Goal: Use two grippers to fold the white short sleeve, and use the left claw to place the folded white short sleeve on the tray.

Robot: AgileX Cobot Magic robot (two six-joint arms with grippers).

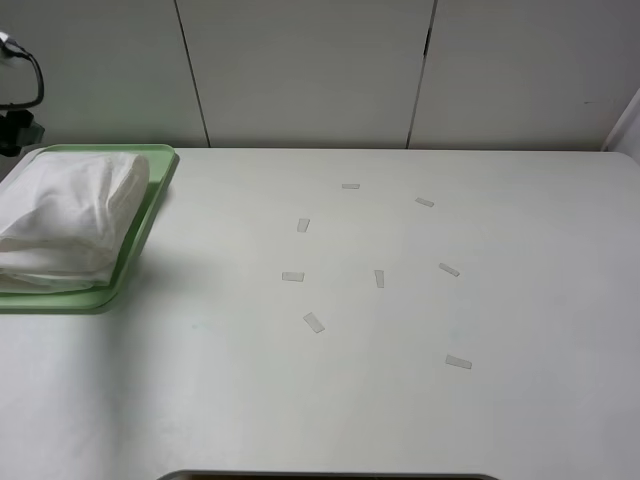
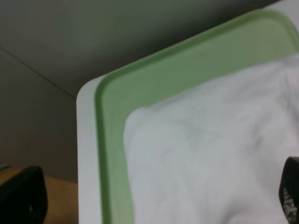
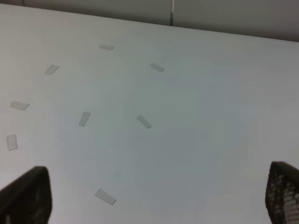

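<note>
Folded white short sleeve [image 1: 68, 222]: resting on pale-green tray [image 1: 160, 185], table's far left corner. Left claw [image 2: 154, 205]: fingers wide apart over shirt, holding nothing. Right claw [image 3: 154, 198]: spread apart above bare table [image 1: 400, 400] with tape strips [image 1: 314, 322]. Task status: folding and placement apparently complete; nothing evidently left.

High cam overlooks table [image 1: 400, 400]; wrist cams look down, closer.

the folded white short sleeve [image 1: 65, 222] lies bunched on the pale-green tray [image 1: 150, 215] at the table's left edge.
</note>
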